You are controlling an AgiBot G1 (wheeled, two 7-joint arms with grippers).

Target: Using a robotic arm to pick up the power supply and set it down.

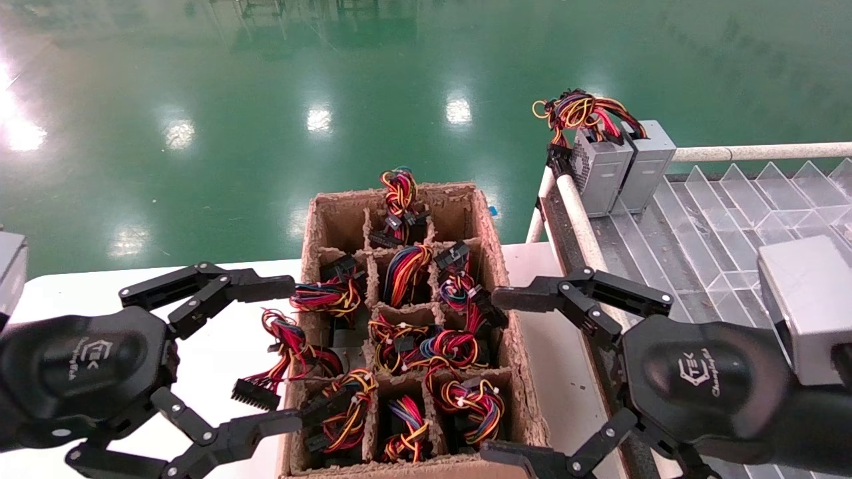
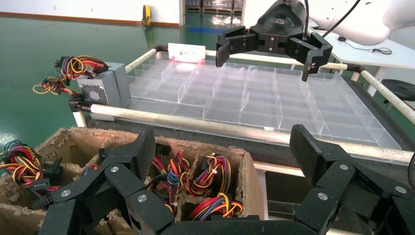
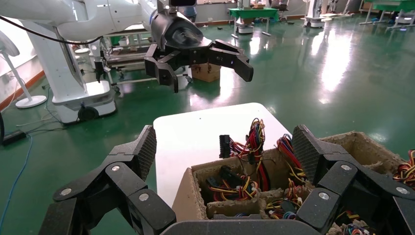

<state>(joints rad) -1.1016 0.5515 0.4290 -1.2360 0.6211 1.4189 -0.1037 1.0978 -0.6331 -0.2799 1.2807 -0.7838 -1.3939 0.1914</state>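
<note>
A brown pulp box with several compartments holds power supplies, of which only the red, yellow, orange and blue wire bundles show. Two grey power supplies with a wire bundle on top stand at the far corner of the clear divider tray. My left gripper hangs open at the box's left side, over its edge. At the box's right side, my right gripper is open as well. Neither holds anything.
The box sits on a white table. One wire bundle with a black connector spills over the box's left wall. The tray has white tube rails. Beyond lies green floor.
</note>
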